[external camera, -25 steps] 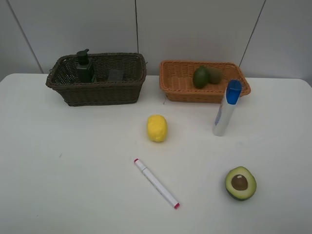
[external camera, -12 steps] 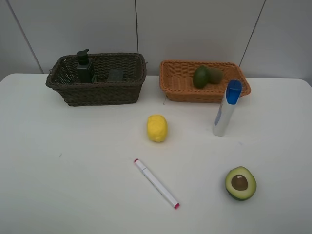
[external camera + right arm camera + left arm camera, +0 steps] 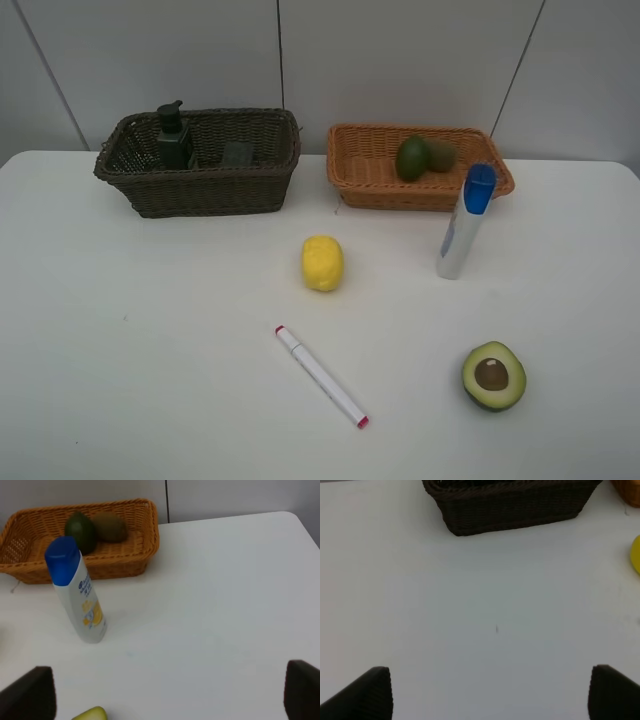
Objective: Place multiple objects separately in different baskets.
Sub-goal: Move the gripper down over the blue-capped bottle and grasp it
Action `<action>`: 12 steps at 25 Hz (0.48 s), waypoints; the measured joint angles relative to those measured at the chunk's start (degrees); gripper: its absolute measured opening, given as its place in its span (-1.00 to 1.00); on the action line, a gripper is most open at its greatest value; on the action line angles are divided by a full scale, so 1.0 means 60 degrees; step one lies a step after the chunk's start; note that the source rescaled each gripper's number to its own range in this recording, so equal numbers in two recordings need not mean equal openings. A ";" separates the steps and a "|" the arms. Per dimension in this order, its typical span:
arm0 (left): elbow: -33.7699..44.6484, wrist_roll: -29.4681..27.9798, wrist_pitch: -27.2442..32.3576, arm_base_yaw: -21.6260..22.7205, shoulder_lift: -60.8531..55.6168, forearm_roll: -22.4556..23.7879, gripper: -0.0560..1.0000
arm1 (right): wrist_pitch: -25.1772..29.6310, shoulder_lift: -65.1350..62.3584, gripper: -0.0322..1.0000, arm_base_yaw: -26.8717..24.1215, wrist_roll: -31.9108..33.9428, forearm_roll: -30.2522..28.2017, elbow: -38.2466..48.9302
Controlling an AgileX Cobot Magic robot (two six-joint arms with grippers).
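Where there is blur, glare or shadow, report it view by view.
Exterior high: sharp, even light, faint shadows under the lemon and tube, no glare. Left wrist: soft focus, left gripper a dark blur. Right wrist: tube fairly sharp, right gripper blurred.

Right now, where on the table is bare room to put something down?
Widest bare patch: left side, in front of the dark basket and left of the marker and lemon. Smaller: between tube and halved avocado. Crowded: the tube stands close before the orange basket.
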 joint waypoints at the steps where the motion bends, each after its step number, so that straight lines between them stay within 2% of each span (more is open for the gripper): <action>1: 0.0000 0.0000 -0.0008 0.0047 0.0000 0.0000 0.99 | 0.0000 0.0000 1.00 0.0000 0.0000 0.0054 0.0000; 7: 0.0000 0.0000 -0.0024 0.0638 0.0000 0.0000 0.99 | 0.0000 0.0463 1.00 0.0000 0.0000 0.0088 0.0000; 12: 0.0000 0.0000 -0.0032 0.0962 0.0000 0.0000 0.99 | -0.0136 0.3159 1.00 0.0000 0.0087 0.0088 -0.0122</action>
